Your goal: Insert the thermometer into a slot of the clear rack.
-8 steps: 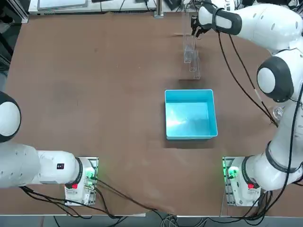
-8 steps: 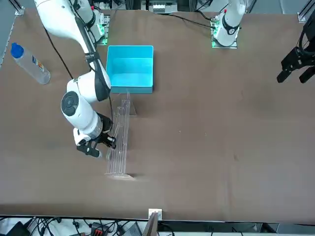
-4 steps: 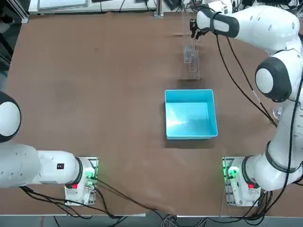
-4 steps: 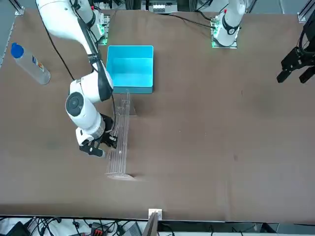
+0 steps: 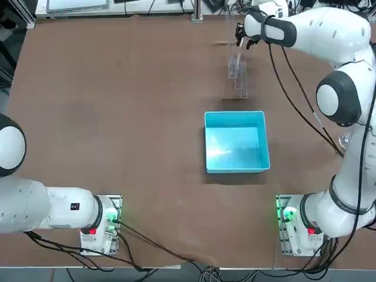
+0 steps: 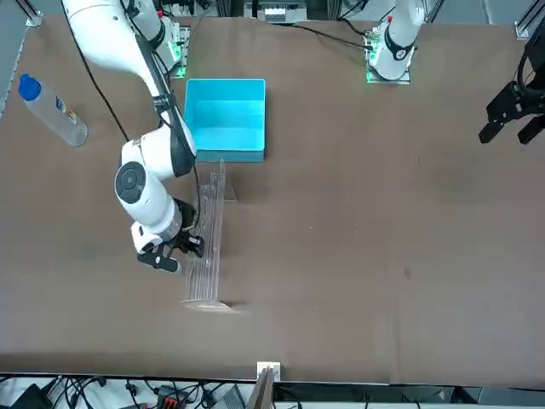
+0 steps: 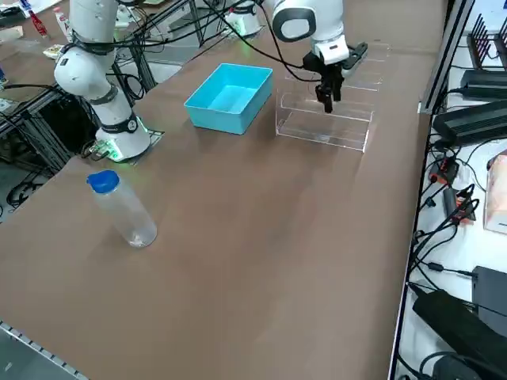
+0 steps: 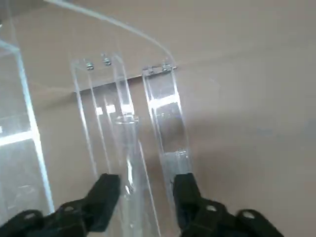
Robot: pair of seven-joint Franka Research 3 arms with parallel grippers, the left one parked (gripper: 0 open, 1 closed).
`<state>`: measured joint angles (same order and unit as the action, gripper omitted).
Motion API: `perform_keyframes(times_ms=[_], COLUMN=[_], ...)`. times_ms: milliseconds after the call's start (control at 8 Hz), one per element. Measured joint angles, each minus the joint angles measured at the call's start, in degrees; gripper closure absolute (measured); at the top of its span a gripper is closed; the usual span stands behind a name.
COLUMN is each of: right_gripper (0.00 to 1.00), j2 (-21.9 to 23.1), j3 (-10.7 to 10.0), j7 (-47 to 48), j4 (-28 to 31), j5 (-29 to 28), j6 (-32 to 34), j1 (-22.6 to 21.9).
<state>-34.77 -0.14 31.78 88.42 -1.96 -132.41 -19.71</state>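
Observation:
The clear rack (image 5: pixel 237 70) stands near the table's far edge, beyond the blue box; it also shows in the front view (image 6: pixel 207 243) and the right side view (image 7: pixel 325 123). My right gripper (image 5: pixel 241 42) hangs over the rack's far half, fingers pointing down (image 7: pixel 326 99). In the right wrist view the gripper (image 8: pixel 145 190) is open, its black fingers (image 8: pixel 106 192) astride the rack's upright plates (image 8: pixel 163 113). A thin pale glass stick, the thermometer (image 8: pixel 129 170), seems to stand between the plates, free of both fingers.
A bright blue box (image 5: pixel 236 141) sits just in front of the rack, toward the arm bases. A clear bottle with a blue cap (image 7: pixel 123 210) lies at the table's right side (image 6: pixel 53 111). The table's far edge is close behind the rack.
The right wrist has shifted slightly to the left and then held still. The fingers now stand apart around the rack.

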Motion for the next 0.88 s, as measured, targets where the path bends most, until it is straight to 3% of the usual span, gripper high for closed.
perform_keyframes(times_ms=[125, 250, 625, 875], right_gripper=[0.07, 0.00, 0.00, 0.00], j2=[0.0, 0.1, 0.2, 2.1], j3=[-0.2, -0.2, -0.1, -0.7], j7=[0.0, 0.0, 0.1, -2.5], j4=[0.0, -0.3, -0.9, -1.9], j5=[0.1, 0.0, 0.1, 0.5], j6=[0.0, 0.0, 0.1, 3.8], j1=[0.1, 0.1, -0.3, 0.6])
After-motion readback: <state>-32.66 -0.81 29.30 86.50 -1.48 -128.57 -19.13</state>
